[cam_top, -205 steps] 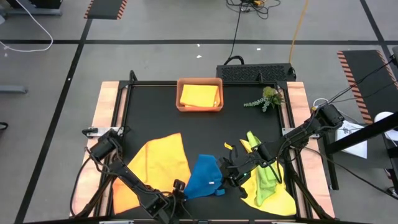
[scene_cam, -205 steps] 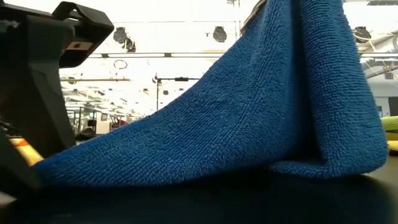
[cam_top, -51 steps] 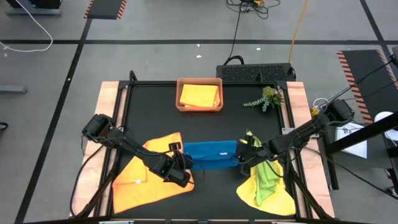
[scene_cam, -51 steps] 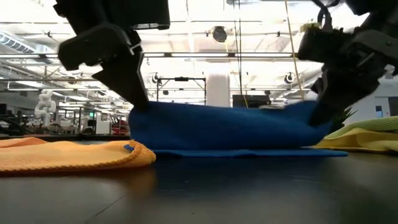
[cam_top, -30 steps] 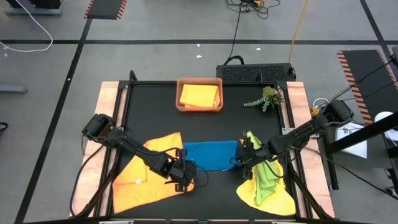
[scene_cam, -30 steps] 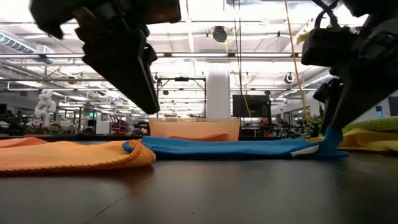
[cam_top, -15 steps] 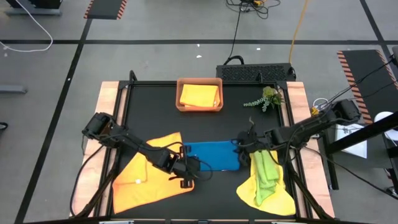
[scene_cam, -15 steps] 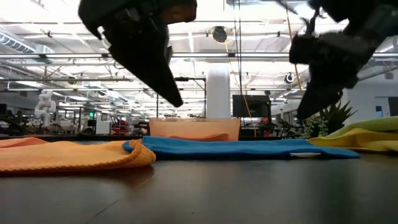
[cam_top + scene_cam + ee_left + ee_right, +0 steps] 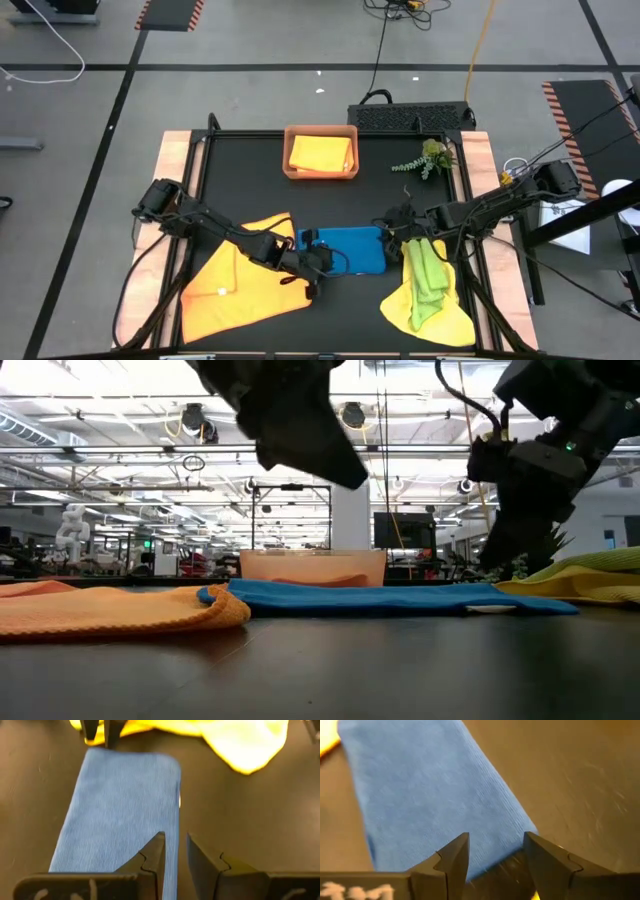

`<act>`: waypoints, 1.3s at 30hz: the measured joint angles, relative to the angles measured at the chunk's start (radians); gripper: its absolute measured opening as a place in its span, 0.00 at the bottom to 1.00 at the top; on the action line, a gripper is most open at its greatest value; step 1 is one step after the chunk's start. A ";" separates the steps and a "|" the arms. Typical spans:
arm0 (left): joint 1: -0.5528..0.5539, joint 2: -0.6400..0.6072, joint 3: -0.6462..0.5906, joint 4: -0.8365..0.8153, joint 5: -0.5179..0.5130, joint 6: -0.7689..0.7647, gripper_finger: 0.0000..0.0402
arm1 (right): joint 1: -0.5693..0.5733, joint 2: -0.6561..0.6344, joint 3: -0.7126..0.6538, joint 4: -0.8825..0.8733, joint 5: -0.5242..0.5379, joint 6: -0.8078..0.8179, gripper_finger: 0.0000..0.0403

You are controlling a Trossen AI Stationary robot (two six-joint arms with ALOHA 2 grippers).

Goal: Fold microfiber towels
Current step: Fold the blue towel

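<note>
Blue towel (image 9: 345, 250) folded flat at lower centre of the high view, between both grippers.

Long axis running left to right, short ends facing each arm. Left gripper (image 9: 318, 262) above the left end, narrowly parted, holding nothing; right gripper (image 9: 393, 228) at the right end, spread and empty. Likely risks: snagging an edge with a low finger, undoing the fold, or dragging the orange towel (image 9: 235, 285) alongside.
</note>
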 joint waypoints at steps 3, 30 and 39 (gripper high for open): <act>0.006 0.000 0.000 0.057 0.000 0.000 0.20 | 0.000 0.000 0.000 0.053 -0.031 -0.025 0.45; 0.019 0.001 0.000 0.280 0.001 -0.069 0.20 | -0.063 -0.001 0.000 0.059 -0.047 -0.134 0.45; 0.020 0.001 0.000 0.123 -0.050 -0.047 0.20 | -0.104 -0.001 0.000 -0.006 -0.048 -0.234 0.45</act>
